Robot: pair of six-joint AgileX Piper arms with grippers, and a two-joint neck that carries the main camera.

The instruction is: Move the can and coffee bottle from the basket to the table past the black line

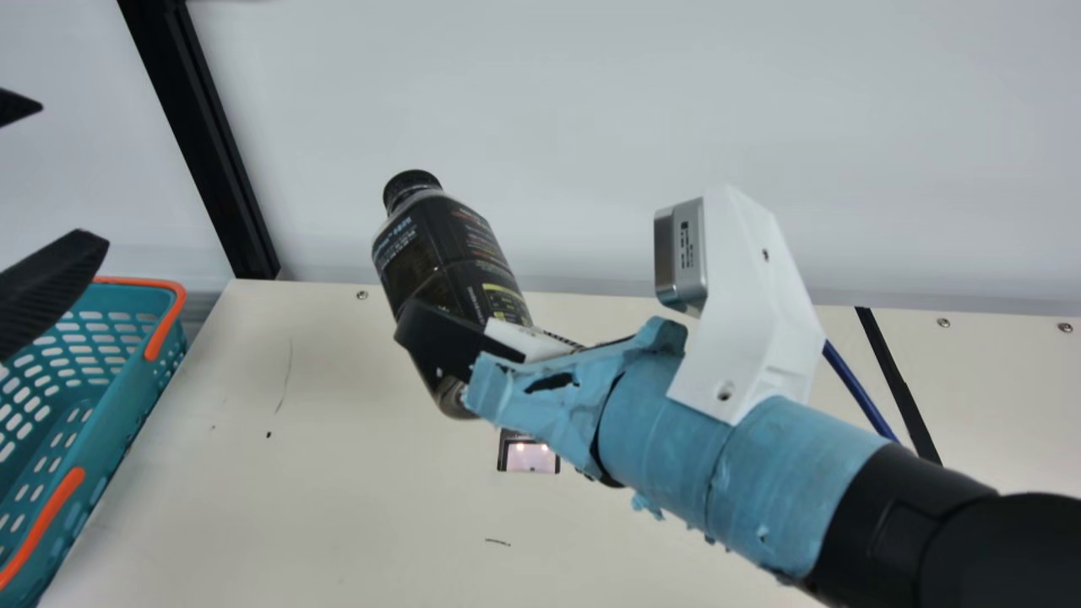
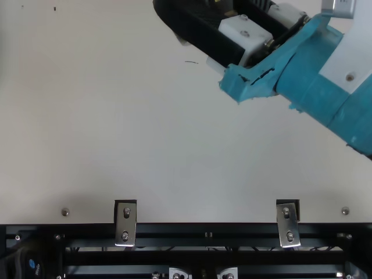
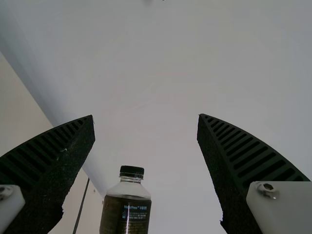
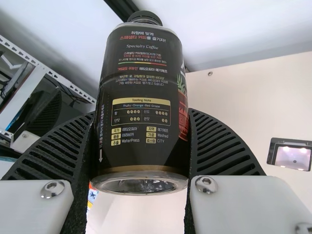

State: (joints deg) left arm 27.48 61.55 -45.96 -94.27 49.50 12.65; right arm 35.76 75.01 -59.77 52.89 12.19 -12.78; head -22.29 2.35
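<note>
In the main view my right gripper [image 1: 486, 325] is shut on the dark coffee bottle [image 1: 448, 253], lifted over the table and tilted, cap up and to the left. The right wrist view has the bottle [image 4: 141, 87] between both ribbed fingers of that gripper [image 4: 141, 114]. My left gripper [image 1: 74, 174] stands open at the main view's left edge, above the teal basket [image 1: 139, 393] with orange handles. Nothing is between its fingers in the left wrist view [image 3: 146, 115]; the bottle [image 3: 126, 214] stands out farther off there. The black line [image 1: 899, 388] lies behind my right arm.
A small dark-framed shiny rectangle [image 1: 530, 456] lies on the cream table [image 1: 253, 523] below the right gripper. Along the table's far edge rises a pale wall [image 1: 549, 110], with a black post [image 1: 203, 143] at the left.
</note>
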